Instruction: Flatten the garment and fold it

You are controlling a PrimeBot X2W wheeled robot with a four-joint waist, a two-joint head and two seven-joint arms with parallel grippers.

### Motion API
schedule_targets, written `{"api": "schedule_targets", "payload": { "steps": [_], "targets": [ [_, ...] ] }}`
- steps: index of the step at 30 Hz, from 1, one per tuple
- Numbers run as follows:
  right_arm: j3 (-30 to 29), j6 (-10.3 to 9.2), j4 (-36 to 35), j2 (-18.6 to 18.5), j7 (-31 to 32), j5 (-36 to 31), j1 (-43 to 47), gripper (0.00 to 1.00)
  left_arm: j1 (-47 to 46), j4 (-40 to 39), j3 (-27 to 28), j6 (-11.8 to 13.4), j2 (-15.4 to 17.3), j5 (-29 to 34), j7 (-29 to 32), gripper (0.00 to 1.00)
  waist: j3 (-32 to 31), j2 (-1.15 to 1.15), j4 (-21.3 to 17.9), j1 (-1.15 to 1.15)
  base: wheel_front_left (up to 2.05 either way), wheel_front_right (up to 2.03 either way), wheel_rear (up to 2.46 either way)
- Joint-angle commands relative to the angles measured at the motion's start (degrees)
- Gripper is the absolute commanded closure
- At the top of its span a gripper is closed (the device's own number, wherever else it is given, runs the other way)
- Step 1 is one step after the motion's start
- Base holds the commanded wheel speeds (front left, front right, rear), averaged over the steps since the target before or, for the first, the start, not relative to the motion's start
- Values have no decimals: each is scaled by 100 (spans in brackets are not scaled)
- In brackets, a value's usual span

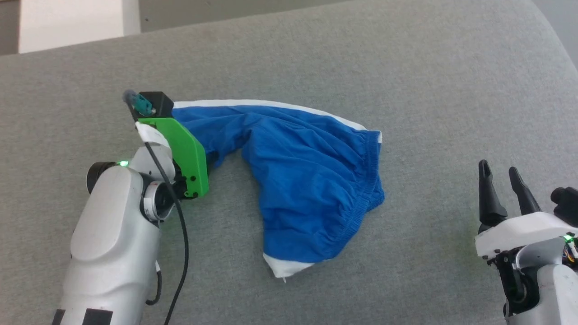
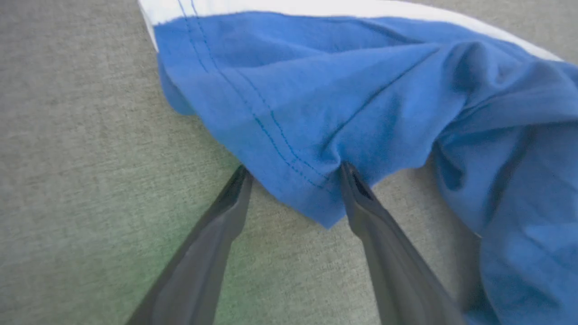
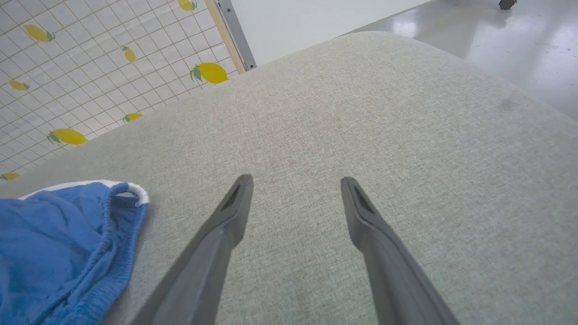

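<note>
Because the garment [image 1: 311, 180] is thin, limp and light, lying rumpled on the grey cushion [image 1: 406, 67] beneath it, it will likely sag and bunch wherever it is lifted, so its stitched hem corners look the firmest holds. The left gripper [image 2: 293, 174], fingers spread, straddles one hem edge. The right gripper [image 1: 499, 169], also spread, sits well apart on the opposite side.

— Blue shorts [image 1: 307, 180] lying rumpled on the grey cushion [image 1: 429, 67], white band along the far edge, white tip at the near corner.
— Bunched, not flat; gathered elastic waistband on the right, possibly tucked under.
</note>
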Motion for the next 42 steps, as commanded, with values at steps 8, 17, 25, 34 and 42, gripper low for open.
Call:
{"api": "schedule_targets", "payload": {
  "steps": [8, 17, 25, 34, 42],
  "targets": [
    [22, -9, 228, 0, -209, 41, -174, 0, 399, 70, -228, -227, 39, -63, 148, 100, 152, 0, -13, 0, 0, 0, 0],
    [2, -9, 355, 0, -142, -177, -171, 0, 802, -1042, 592, -418, 49, -1048, -427, 100, -242, 0, 401, 0, 0, 0, 0],
    [13, -9, 307, 0, 49, -326, -112, 0, 2441, -2238, 848, -282, 81, -1472, -293, 100, -560, 0, 862, 0, 0, 0, 0],
    [13, -9, 310, 0, 151, -318, -85, 0, 3708, -2305, 511, -54, -196, -1546, -20, 81, -764, 0, 1116, 0, 0, 0, 0],
    [38, -9, 357, 0, 146, -265, -54, 0, 3234, -2796, 1029, 138, 97, -1177, -724, 0, -855, 0, 1123, 0, 0, 0, 0]
  ]
}}
